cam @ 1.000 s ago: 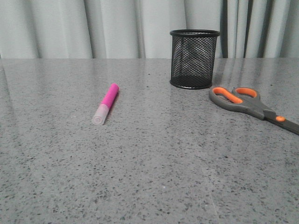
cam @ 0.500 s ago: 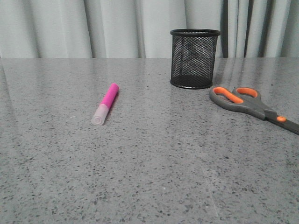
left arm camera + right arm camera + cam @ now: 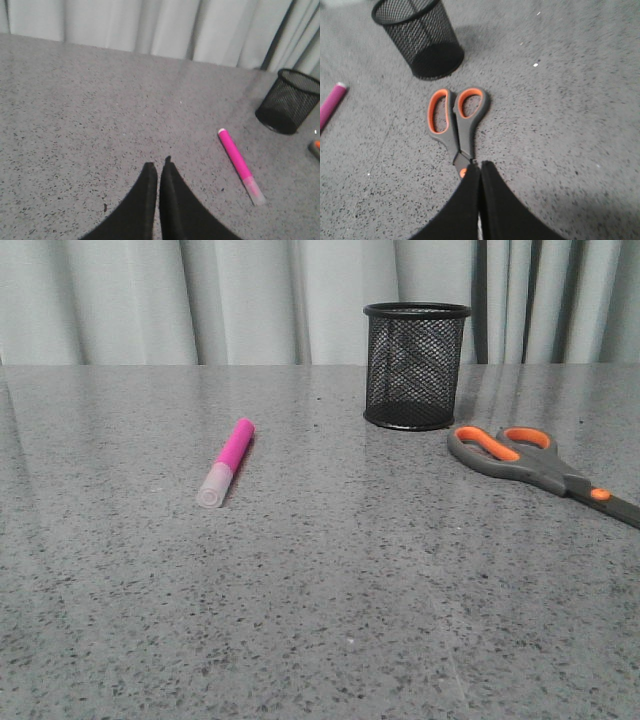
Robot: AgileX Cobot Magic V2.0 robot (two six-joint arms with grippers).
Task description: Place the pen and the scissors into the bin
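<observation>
We see only the fingers of each arm. The left gripper has two matte black fingers, broad at the base and tapering to narrow tips. The right gripper looks the same: smooth black fingers, no markings, screws or cables showing.

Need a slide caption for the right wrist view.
Shut right gripper poised over the scissors, the empty bin just beyond.
</observation>
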